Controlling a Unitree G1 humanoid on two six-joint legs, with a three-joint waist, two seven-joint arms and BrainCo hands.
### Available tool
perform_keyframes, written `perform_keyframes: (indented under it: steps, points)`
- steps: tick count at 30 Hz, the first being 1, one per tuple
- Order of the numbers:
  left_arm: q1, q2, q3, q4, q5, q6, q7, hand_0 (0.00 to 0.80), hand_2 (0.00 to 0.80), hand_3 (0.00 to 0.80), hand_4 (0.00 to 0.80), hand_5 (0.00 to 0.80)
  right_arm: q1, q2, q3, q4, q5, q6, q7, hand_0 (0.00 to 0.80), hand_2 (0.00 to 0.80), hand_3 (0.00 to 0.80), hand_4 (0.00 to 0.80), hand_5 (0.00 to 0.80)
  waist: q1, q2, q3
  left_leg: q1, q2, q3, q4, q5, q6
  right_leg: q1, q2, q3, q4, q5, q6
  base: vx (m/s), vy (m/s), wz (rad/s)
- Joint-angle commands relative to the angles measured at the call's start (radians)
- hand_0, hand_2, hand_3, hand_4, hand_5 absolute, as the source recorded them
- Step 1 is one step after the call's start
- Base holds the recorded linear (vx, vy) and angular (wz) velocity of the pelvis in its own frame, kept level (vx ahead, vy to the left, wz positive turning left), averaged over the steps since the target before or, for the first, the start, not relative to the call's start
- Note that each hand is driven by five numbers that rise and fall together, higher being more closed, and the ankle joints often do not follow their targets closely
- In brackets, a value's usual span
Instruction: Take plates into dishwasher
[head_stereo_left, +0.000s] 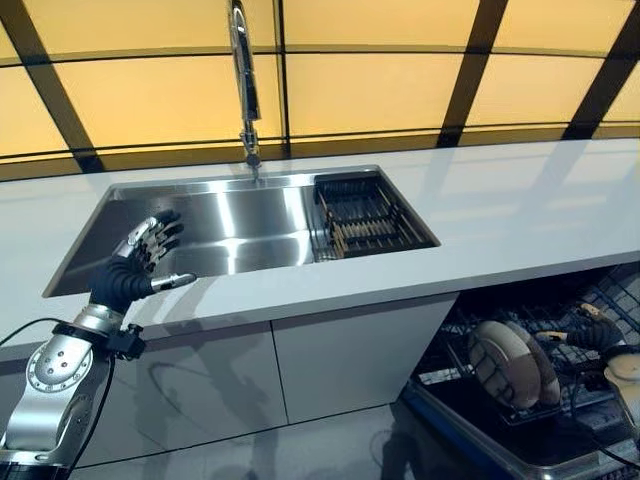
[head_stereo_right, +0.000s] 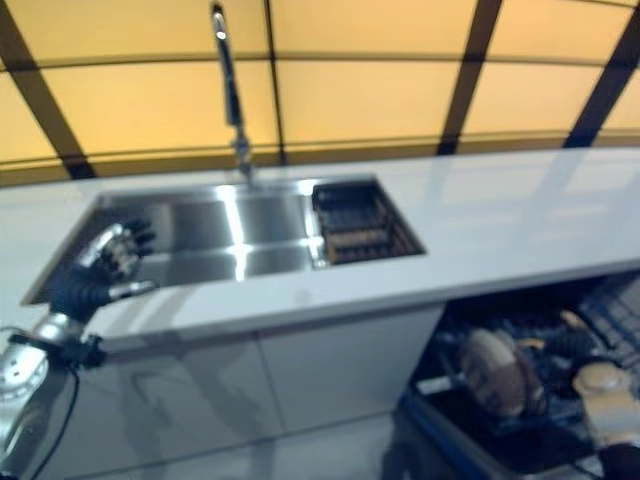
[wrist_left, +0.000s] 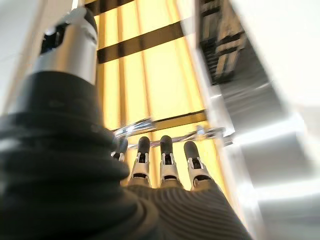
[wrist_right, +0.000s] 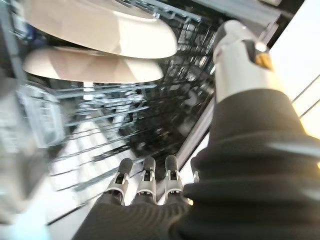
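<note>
Right hand (wrist_right: 150, 200) at 4 o'clock, fingers straight and holding nothing, over the open dishwasher (head_stereo_left: 520, 440); two plates (head_stereo_left: 515, 362) stand on edge in its rack (head_stereo_left: 470, 350). Left hand (head_stereo_left: 140, 262) at 9 o'clock, relaxed and empty, over the front edge of the steel sink (head_stereo_left: 220, 235). Dark drainer basket (head_stereo_left: 365, 215) sits in the sink's right end, tap (head_stereo_left: 243, 80) behind at 12 o'clock, white counter (head_stereo_left: 520, 210) between sink and dishwasher.

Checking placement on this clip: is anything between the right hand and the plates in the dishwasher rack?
Nothing visible. The right hand, fingers straight, is beside the plates standing in the dishwasher rack. The left hand is idle over the sink.
</note>
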Motion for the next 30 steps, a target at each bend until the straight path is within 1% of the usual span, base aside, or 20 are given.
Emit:
perform_keyframes:
  steps: [1,2,3,5,6,7,8,9,10,11,12,14,15,16,17,22,26,27,29,30]
  points:
    - [-0.009,0.001,0.072,-0.016,-0.014,-0.007,-0.027,0.000,0.000,0.000,0.000,0.000,0.040,-0.076,-0.019,-0.045,0.029,-0.001,0.021,0.000,0.000,0.000,0.000,0.000,-0.007,0.069,-0.007,0.092,0.070,0.020,-0.137,0.086,-0.011,0.013,0.076,-0.111,0.357,-0.194,-0.028,-0.262,0.060,-1.16]
    - [-0.003,-0.003,0.079,0.001,-0.012,-0.009,-0.036,0.000,0.000,0.000,0.000,0.000,0.061,-0.065,-0.029,-0.041,0.031,-0.014,0.024,0.000,0.000,0.000,0.000,0.000,0.005,0.081,-0.020,0.072,0.088,0.036,-0.148,0.106,-0.005,0.047,0.071,-0.111,0.408,-0.226,-0.039,-0.248,-0.006,-0.42]
    - [0.008,-0.009,0.082,0.026,-0.025,-0.028,-0.059,0.000,0.000,0.000,0.000,0.000,0.082,-0.048,-0.033,-0.024,0.037,-0.042,0.025,0.000,0.000,0.000,0.000,0.000,0.026,0.084,-0.036,0.044,0.099,0.046,-0.146,0.119,0.002,0.094,0.050,-0.097,0.434,-0.250,-0.046,-0.322,-0.043,-0.22]
    - [0.019,-0.018,0.077,0.045,-0.027,-0.027,-0.067,0.000,0.000,0.000,0.000,0.000,0.094,-0.023,-0.029,-0.005,0.065,-0.066,0.022,0.000,0.000,0.000,0.000,0.000,0.051,0.069,-0.057,0.006,0.100,0.047,-0.139,0.131,0.003,0.172,0.027,-0.061,0.411,-0.264,-0.040,-0.211,-0.117,-0.49]
    - [0.019,-0.019,0.073,0.051,-0.027,-0.028,-0.069,0.000,0.000,0.000,0.000,0.000,0.095,-0.018,-0.028,-0.003,0.070,-0.068,0.020,0.000,0.000,0.000,0.000,0.000,0.054,0.064,-0.060,0.001,0.097,0.045,-0.139,0.132,0.003,0.187,0.023,-0.054,0.400,-0.263,-0.037,-0.122,-0.131,-0.60]
    - [0.018,-0.021,0.066,0.058,-0.027,-0.024,-0.074,0.000,0.000,0.000,0.000,0.000,0.097,-0.009,-0.026,-0.001,0.083,-0.069,0.013,0.000,0.000,0.000,0.000,0.000,0.060,0.052,-0.066,-0.013,0.093,0.035,-0.138,0.138,0.001,0.222,0.021,-0.035,0.363,-0.266,-0.034,-0.116,-0.178,-0.42]
    - [0.018,-0.027,0.060,0.065,-0.027,-0.013,-0.074,0.000,0.000,0.000,0.000,0.000,0.092,0.001,-0.022,-0.004,0.088,-0.064,0.009,0.000,0.000,0.000,0.000,0.000,0.065,0.034,-0.074,-0.031,0.086,0.011,-0.134,0.147,-0.005,0.258,0.025,-0.008,0.289,-0.278,-0.030,-0.123,-0.201,-0.37]
    - [0.016,-0.027,0.059,0.070,-0.026,-0.015,-0.081,0.000,0.000,0.000,0.000,0.000,0.088,0.002,-0.021,-0.010,0.092,-0.058,0.010,0.000,0.000,0.000,0.000,0.000,0.063,0.030,-0.077,-0.034,0.083,-0.005,-0.135,0.149,-0.010,0.263,0.033,0.009,0.237,-0.304,-0.029,-0.133,-0.202,-0.30]
    - [0.020,-0.028,0.062,0.063,-0.028,-0.015,-0.085,0.000,0.000,0.000,0.000,0.000,0.080,0.007,-0.022,-0.023,0.097,-0.048,0.014,0.000,0.000,0.000,0.000,0.000,0.063,0.029,-0.077,-0.043,0.089,-0.014,-0.144,0.158,-0.020,0.270,0.052,0.010,0.191,-0.338,-0.029,-0.089,-0.115,-0.32]
    - [0.022,-0.030,0.064,0.061,-0.027,-0.014,-0.086,0.000,0.000,0.000,0.000,0.000,0.078,0.007,-0.022,-0.026,0.098,-0.045,0.015,0.000,0.000,0.000,0.000,0.000,0.063,0.029,-0.077,-0.043,0.091,-0.013,-0.146,0.160,-0.022,0.272,0.056,0.011,0.181,-0.345,-0.029,-0.147,-0.147,-0.21]
    - [0.018,-0.040,0.062,0.065,-0.023,-0.019,-0.096,0.000,0.000,0.000,0.000,0.000,0.065,0.010,-0.018,-0.030,0.103,-0.042,0.022,0.000,0.000,0.000,0.000,0.000,0.067,0.029,-0.075,-0.056,0.101,-0.007,-0.153,0.171,-0.032,0.286,0.070,0.007,0.133,-0.374,-0.033,-0.112,-0.109,0.01]
    - [0.017,-0.056,0.056,0.060,-0.005,-0.012,-0.116,0.000,0.000,0.000,0.000,0.000,0.061,0.016,-0.017,-0.027,0.108,-0.051,0.030,0.000,0.000,0.000,0.000,0.000,0.072,0.028,-0.074,-0.060,0.106,-0.013,-0.158,0.177,-0.040,0.294,0.081,0.004,0.092,-0.377,-0.040,-0.144,-0.149,0.05]
    - [0.019,-0.064,0.054,0.057,0.006,-0.006,-0.115,0.000,0.000,0.000,0.000,0.000,0.061,0.018,-0.017,-0.033,0.114,-0.050,0.034,0.000,0.000,0.000,0.000,0.000,0.073,0.031,-0.071,-0.063,0.113,-0.013,-0.159,0.189,-0.041,0.288,0.089,0.002,0.076,-0.366,-0.045,-0.096,-0.127,-0.08]
    - [0.019,-0.065,0.052,0.056,0.008,-0.003,-0.114,0.000,0.000,0.000,0.000,0.000,0.063,0.018,-0.016,-0.035,0.118,-0.050,0.034,0.000,0.000,0.000,0.000,0.000,0.072,0.029,-0.073,-0.056,0.112,-0.016,-0.165,0.181,-0.043,0.293,0.089,0.000,0.073,-0.374,-0.045,-0.126,-0.119,0.00]
    - [0.025,-0.071,0.053,0.055,0.017,0.006,-0.113,0.000,0.000,0.000,0.000,0.000,0.068,0.025,-0.016,-0.054,0.124,-0.045,0.035,0.000,0.000,0.000,0.000,0.000,0.071,0.033,-0.072,-0.054,0.119,-0.018,-0.173,0.196,-0.046,0.285,0.099,-0.007,0.054,-0.363,-0.052,-0.077,-0.105,0.09]
    - [0.033,-0.099,0.060,0.070,0.027,0.001,-0.126,0.000,0.000,0.000,0.000,0.000,0.082,0.062,-0.015,-0.090,0.128,-0.041,0.034,0.000,0.000,0.000,0.000,0.000,0.066,0.038,-0.078,-0.045,0.126,-0.032,-0.201,0.212,-0.056,0.271,0.114,-0.023,0.038,-0.353,-0.062,-0.103,-0.092,0.06]
    - [0.020,-0.108,0.044,0.081,0.044,0.003,-0.147,0.000,0.000,0.000,0.000,0.000,0.095,0.094,-0.018,-0.096,0.180,-0.039,0.029,0.000,0.000,0.000,0.000,0.000,0.060,0.042,-0.083,-0.043,0.127,-0.043,-0.213,0.217,-0.057,0.260,0.124,-0.035,0.042,-0.352,-0.067,-0.087,-0.071,0.06]
    - [0.015,-0.107,0.036,0.093,0.064,0.007,-0.155,0.000,0.000,0.000,0.000,0.000,0.098,0.106,-0.022,-0.097,0.217,-0.041,0.018,0.000,0.000,0.000,0.000,0.000,0.058,0.045,-0.087,-0.041,0.124,-0.055,-0.220,0.219,-0.057,0.254,0.130,-0.038,0.043,-0.351,-0.069,-0.077,-0.078,0.10]
    - [0.015,-0.101,0.031,0.100,0.088,0.012,-0.169,0.000,0.000,0.000,0.000,0.000,0.099,0.118,-0.025,-0.103,0.267,-0.035,0.025,0.000,0.000,0.000,0.000,0.000,0.055,0.048,-0.090,-0.041,0.123,-0.070,-0.225,0.224,-0.056,0.248,0.136,-0.033,0.051,-0.353,-0.070,-0.076,-0.086,0.17]
    - [0.020,-0.088,0.025,0.111,0.082,0.013,-0.187,0.000,0.000,0.000,0.000,0.000,0.115,0.136,-0.029,-0.115,0.320,-0.027,0.028,0.000,0.000,0.000,0.000,0.000,0.048,0.051,-0.091,-0.042,0.122,-0.081,-0.225,0.226,-0.054,0.237,0.144,-0.019,0.065,-0.353,-0.072,-0.068,-0.084,0.16]
